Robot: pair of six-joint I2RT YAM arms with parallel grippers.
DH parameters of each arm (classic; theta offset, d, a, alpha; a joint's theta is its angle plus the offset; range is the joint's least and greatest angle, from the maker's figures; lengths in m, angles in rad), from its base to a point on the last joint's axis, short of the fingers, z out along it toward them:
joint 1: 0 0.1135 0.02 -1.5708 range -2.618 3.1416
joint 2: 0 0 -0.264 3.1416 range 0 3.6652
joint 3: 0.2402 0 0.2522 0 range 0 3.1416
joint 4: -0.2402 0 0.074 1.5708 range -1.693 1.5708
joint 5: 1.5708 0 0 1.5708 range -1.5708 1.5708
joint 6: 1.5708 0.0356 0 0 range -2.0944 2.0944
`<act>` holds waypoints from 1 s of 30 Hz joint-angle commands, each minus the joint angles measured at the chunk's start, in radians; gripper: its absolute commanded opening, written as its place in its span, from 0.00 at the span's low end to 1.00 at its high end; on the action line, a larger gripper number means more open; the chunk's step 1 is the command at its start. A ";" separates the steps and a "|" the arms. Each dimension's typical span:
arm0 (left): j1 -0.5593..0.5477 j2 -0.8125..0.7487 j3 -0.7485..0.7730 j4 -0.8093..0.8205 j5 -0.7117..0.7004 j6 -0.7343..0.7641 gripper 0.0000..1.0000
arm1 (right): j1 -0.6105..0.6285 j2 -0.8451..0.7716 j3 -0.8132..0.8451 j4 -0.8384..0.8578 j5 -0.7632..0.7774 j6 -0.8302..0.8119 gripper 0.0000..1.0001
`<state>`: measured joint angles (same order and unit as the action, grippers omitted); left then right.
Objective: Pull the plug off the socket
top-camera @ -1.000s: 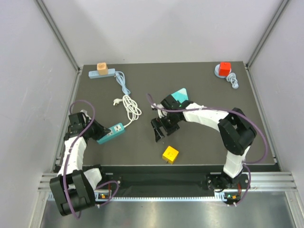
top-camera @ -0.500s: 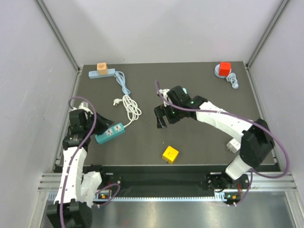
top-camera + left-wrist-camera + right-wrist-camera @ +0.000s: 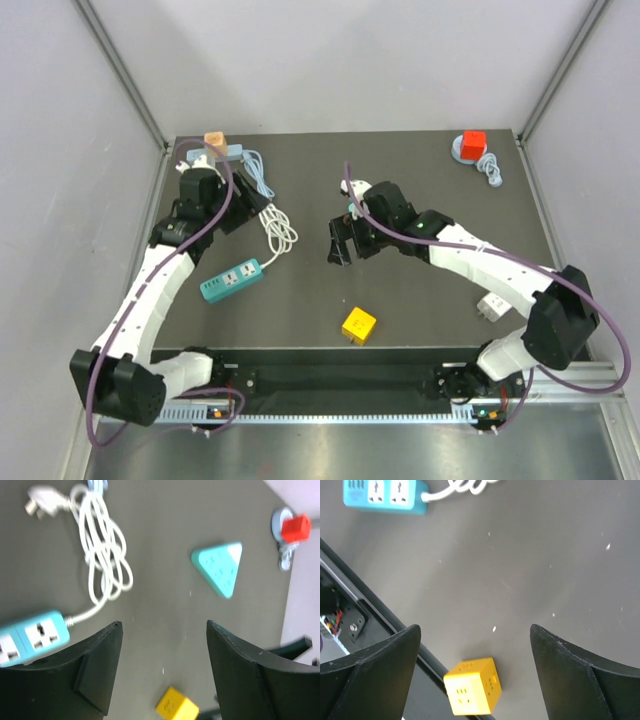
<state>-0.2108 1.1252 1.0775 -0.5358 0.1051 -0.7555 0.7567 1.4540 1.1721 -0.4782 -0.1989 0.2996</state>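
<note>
My left gripper [image 3: 164, 625] has its jaws wide apart with nothing between them. Its wrist view looks down past it at the coiled white cable [image 3: 105, 562], the loose white plug [image 3: 42, 505] at the cable's end and the teal power strip [image 3: 32, 637].

In the overhead view that arm is stretched toward the far left of the table [image 3: 300, 170]. I take this as lining up on the tan plug [image 3: 213, 141] seated on the pale-blue strip [image 3: 232, 152] at the far-left edge, the closest thing that is actually plugged in. The only other candidate I see is the red plug [image 3: 474, 141] on its grey base [image 3: 461, 152], far right and well apart from both arms. Neither has been pulled yet.

My right gripper [image 3: 475, 630] is likewise spread and empty. It hovers mid-table over bare surface, with the yellow cube socket [image 3: 471, 692] near it. I judge it sits there to be out of the left arm's way and free to pin the strip down. That strip looks light, so pulling without bracing could lift it.
</note>
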 commanded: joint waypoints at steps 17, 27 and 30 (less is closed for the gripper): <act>0.154 0.471 0.246 0.389 -0.113 0.255 0.87 | -0.054 0.652 0.687 0.369 -0.002 0.093 0.88; 0.252 0.711 0.441 0.491 -0.179 0.363 0.92 | -0.062 1.046 1.089 0.646 0.015 0.159 1.00; 0.260 0.819 0.541 0.491 -0.194 0.393 0.92 | -0.060 1.098 1.107 0.716 0.021 0.182 1.00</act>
<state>0.0498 1.8641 1.5333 -0.1219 -0.0547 -0.4183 0.7036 2.5290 2.2139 0.0467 -0.1951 0.4431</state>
